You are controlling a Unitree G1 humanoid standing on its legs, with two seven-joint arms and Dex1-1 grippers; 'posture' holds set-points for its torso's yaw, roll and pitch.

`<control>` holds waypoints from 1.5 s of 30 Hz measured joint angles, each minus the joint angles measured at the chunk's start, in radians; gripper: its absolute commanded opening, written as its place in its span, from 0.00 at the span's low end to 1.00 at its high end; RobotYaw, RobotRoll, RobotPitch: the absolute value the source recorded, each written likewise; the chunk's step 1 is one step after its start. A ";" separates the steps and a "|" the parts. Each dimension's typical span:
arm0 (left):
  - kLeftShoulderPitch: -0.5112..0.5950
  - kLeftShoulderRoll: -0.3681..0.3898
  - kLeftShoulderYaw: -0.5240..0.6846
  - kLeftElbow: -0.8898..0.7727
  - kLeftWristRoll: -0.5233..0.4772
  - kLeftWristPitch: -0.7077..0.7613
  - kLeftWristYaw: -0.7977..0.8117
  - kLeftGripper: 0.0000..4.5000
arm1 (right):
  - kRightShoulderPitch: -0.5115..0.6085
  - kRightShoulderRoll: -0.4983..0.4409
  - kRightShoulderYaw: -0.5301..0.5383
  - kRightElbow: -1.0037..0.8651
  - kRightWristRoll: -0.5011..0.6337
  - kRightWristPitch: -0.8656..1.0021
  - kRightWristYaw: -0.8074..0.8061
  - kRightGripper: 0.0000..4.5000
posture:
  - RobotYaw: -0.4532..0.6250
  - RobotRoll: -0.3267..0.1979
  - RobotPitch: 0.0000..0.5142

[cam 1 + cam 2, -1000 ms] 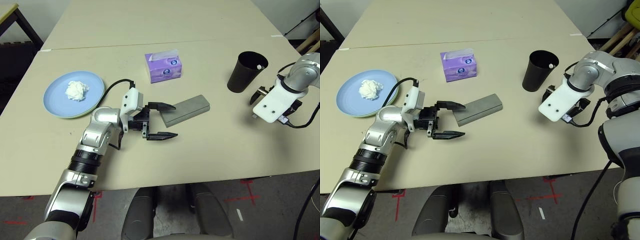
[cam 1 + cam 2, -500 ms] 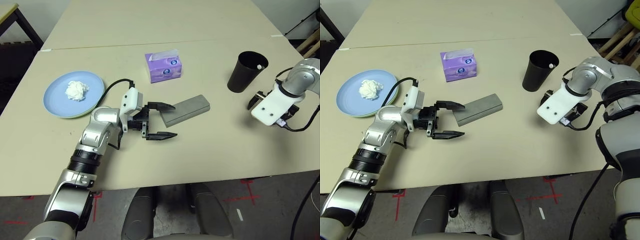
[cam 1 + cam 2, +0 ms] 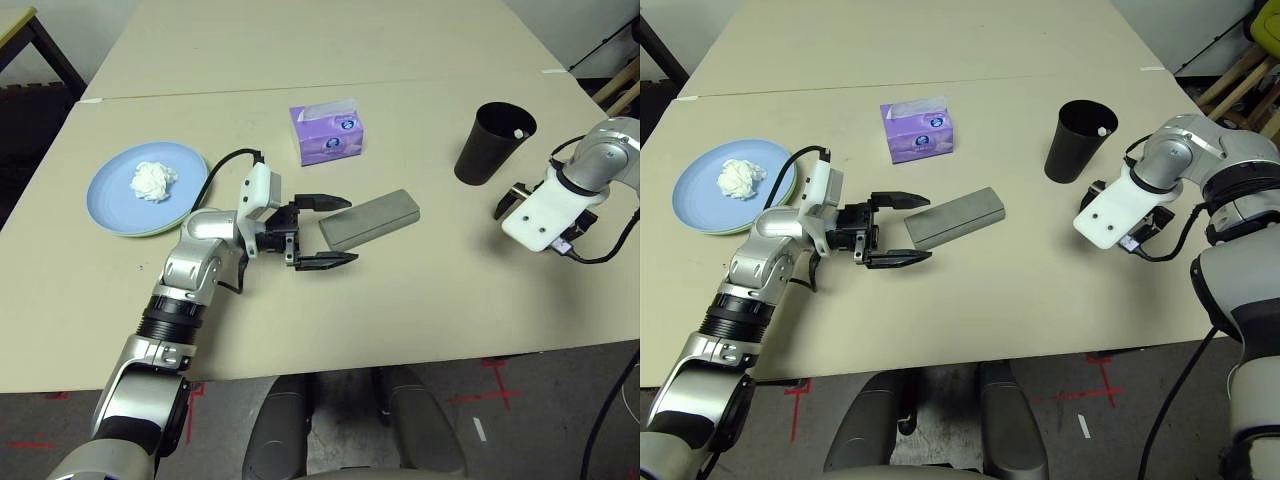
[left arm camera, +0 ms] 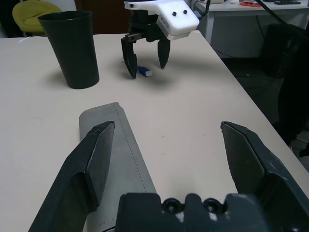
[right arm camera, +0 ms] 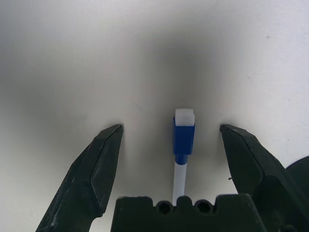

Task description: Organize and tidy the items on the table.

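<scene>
While the tissue box [image 3: 326,133] sits upper centre, the case [image 3: 369,220] lies mid-frame, slanting up to the right. The left gripper [image 3: 326,231], wide open, has edged closer to its near end. Far right, beside the cup [image 3: 494,142], the right gripper [image 5: 172,152] hangs wide open over the marker [image 5: 183,147].

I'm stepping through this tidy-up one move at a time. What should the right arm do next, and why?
Probably lower the right gripper and close on the blue-and-white marker. Its fingers are open and straddle the marker, which lies on the table between them, untouched. The black tapered cup stands close by, a likely place for it.
</scene>
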State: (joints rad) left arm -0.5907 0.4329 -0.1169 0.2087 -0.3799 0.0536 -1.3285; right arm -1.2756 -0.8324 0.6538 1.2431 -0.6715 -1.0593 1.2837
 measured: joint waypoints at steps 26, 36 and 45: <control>0.008 0.006 -0.001 -0.006 -0.001 0.000 0.006 1.00 | -0.011 0.009 0.013 -0.003 -0.065 -0.004 -0.062 0.09 | 0.49 0.62 0.42; 0.008 0.000 -0.005 -0.006 -0.001 -0.001 0.006 1.00 | 0.048 0.021 -0.178 -0.074 0.312 0.069 0.251 0.09 | 0.47 0.62 0.40; 0.005 -0.002 -0.017 0.006 -0.001 -0.010 -0.012 1.00 | 0.157 -0.068 -0.273 -0.535 0.883 0.779 0.322 0.09 | 0.44 0.62 0.38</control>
State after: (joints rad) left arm -0.5858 0.4311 -0.1339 0.2143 -0.3805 0.0432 -1.3404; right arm -1.1184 -0.9001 0.3810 0.7085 0.2111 -0.2802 1.6061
